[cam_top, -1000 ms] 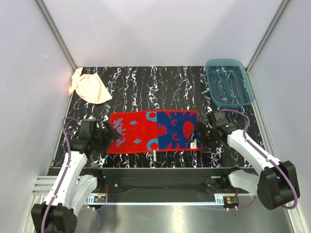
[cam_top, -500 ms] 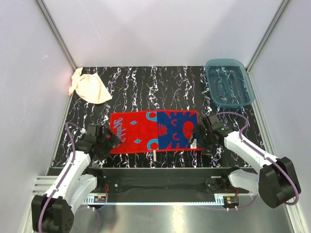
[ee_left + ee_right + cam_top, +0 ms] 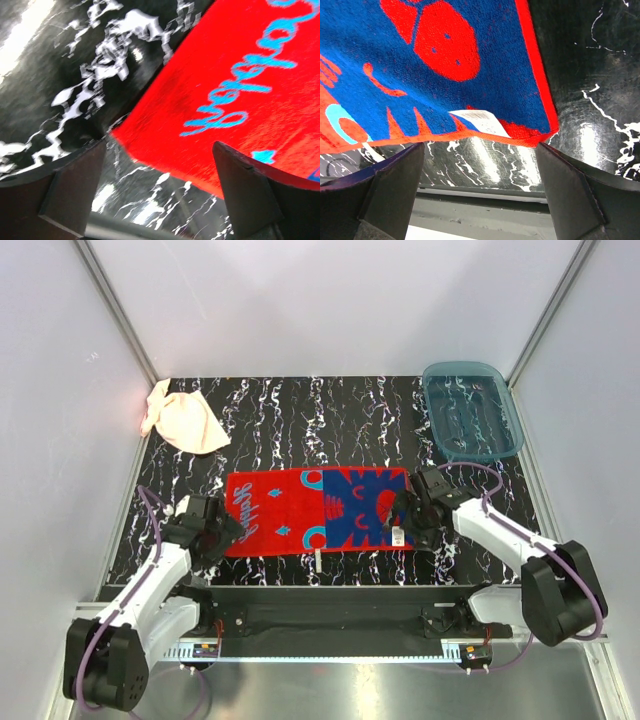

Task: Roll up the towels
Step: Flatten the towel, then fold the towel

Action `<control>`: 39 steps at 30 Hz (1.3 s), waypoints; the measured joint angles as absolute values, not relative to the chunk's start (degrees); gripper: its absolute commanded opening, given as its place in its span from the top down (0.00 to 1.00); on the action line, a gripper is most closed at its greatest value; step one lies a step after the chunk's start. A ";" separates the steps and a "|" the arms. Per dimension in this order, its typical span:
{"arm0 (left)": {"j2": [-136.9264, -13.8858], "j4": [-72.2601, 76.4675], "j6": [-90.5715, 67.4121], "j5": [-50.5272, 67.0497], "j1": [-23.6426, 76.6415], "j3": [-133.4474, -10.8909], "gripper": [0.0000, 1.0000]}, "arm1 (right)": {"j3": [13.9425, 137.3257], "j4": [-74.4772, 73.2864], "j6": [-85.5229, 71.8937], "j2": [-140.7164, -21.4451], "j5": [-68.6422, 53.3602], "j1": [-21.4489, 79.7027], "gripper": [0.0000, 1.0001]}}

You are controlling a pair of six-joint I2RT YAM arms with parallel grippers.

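The blue and red towel (image 3: 318,510) lies flat and unrolled in the middle of the black marbled table, red half to the left, blue half to the right. My left gripper (image 3: 224,534) stands open at its near left corner. In the left wrist view the red cloth (image 3: 240,90) fills the upper right, and its corner lies just ahead of the open gripper (image 3: 160,200). My right gripper (image 3: 402,524) is open at the near right corner. In the right wrist view the hem and a white label (image 3: 480,122) lie just ahead of the open gripper (image 3: 480,200). The peach towel (image 3: 183,422) sits crumpled at the back left.
A translucent blue tray (image 3: 470,412) stands at the back right corner. White walls close in the table on three sides. A black rail (image 3: 320,595) runs along the near edge, close below both grippers.
The left gripper has come nearer and settled at the towel's near left corner. The right gripper has stayed at the near right corner. The towels have not moved.
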State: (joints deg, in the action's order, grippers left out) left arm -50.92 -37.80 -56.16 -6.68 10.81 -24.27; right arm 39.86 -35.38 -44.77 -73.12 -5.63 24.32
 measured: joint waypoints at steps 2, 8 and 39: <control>-51.29 -35.64 -56.55 -6.66 10.81 -23.75 0.36 | 39.53 -34.96 -44.97 -72.55 -5.56 24.10 0.00; -52.18 -32.91 -56.25 -6.68 10.81 -22.48 0.88 | 36.45 -34.98 -47.20 -66.43 -4.23 21.78 0.00; -47.72 -35.00 -51.99 -7.38 10.20 -23.18 0.97 | 27.90 -28.49 -56.60 -66.26 -1.67 20.88 1.00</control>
State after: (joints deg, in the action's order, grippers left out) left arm -47.72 -35.00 -51.99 -7.38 10.20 -23.18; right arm 27.90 -28.49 -56.60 -66.26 -1.67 20.88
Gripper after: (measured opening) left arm 0.074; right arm 0.102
